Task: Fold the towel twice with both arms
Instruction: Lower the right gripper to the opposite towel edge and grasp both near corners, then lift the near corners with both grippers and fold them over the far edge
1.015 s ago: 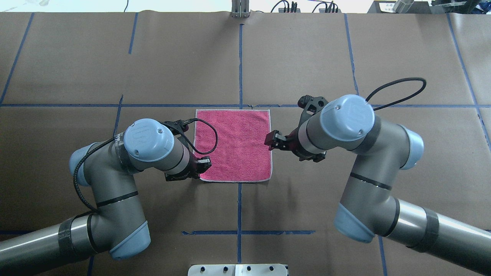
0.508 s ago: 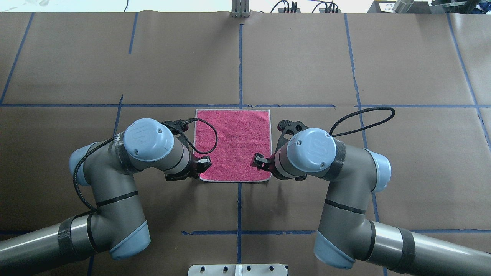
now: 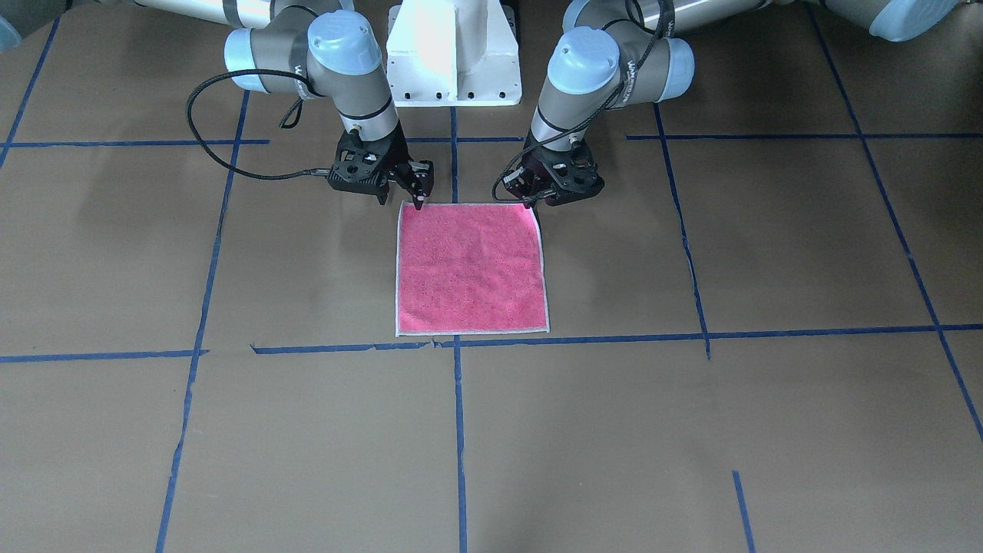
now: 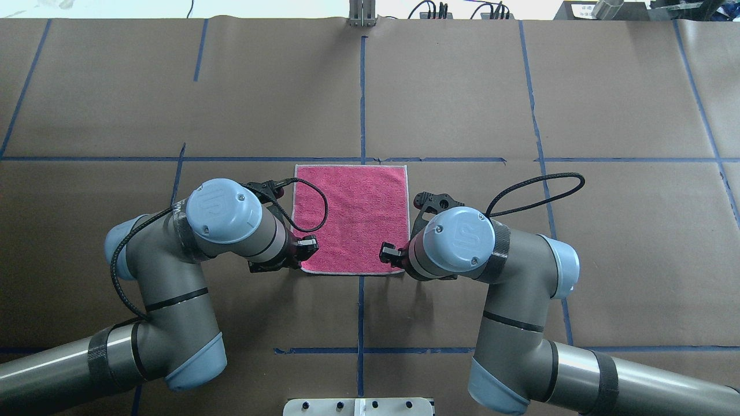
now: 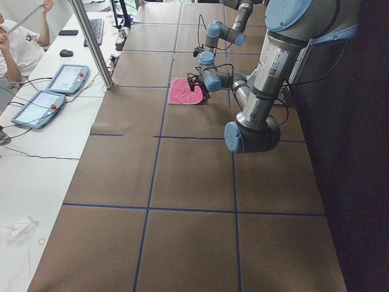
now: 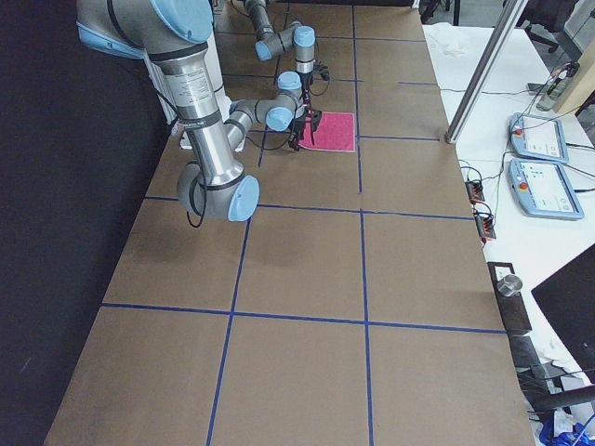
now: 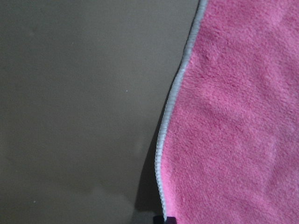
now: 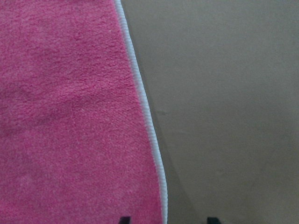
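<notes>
The right arm [image 4: 457, 242] has swung in since a second ago, its blue elbow cap now closer to the robot and its black cable [image 4: 537, 182] looped lower. In the last half second it crept only a touch further. The left arm [image 4: 222, 211] hasn't budged through all of that. The towel [image 4: 352, 214] lies just as flat as before, pink face up on the brown table [image 4: 462, 86].

Now the corners. The right pincer [image 4: 388, 254] sits at the towel's near right corner, with the cloth spreading away from it toward the far side and toward the other pincer. Its wrist camera shows two fingertips [image 8: 124, 220] set apart, one over pink pile and one over bare table. The whitish border [image 8: 145, 107] runs between them: jaws parted, gripping nothing.

The left pincer [image 4: 309, 247] is down at the near left corner, with the towel stretching off toward its partner. Its wrist view shows one dark tip [image 7: 167, 219] dead centre on the hem, so the jaws look drawn together, pinching the towel's edge.
</notes>
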Available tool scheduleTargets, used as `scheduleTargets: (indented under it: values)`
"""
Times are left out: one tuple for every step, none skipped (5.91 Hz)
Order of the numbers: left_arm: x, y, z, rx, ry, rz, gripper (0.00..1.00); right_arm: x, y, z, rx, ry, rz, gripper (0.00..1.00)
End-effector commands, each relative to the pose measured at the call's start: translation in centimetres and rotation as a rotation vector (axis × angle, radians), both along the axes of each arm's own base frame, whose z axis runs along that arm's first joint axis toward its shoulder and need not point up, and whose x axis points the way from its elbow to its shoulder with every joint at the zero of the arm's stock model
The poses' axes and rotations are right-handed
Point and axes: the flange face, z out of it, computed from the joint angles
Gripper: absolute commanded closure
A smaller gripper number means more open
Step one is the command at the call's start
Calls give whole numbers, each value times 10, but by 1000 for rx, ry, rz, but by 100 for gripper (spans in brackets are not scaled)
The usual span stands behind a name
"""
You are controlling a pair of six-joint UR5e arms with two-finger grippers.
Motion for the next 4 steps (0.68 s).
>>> scheduleTargets:
  values:
    - [0, 0, 0, 1, -1, 1, 100, -2, 2, 1, 1, 3, -3, 66]
    - [-1, -1, 0, 1, -1, -2, 100, -2, 2, 0, 2, 0, -3, 85]
    - [-1, -1, 0, 1, -1, -1, 100, -2, 2, 0, 2, 0, -3, 97]
    - [-1, -2, 0, 1, -1, -3, 100, -1, 3, -1, 3, -1, -3, 100]
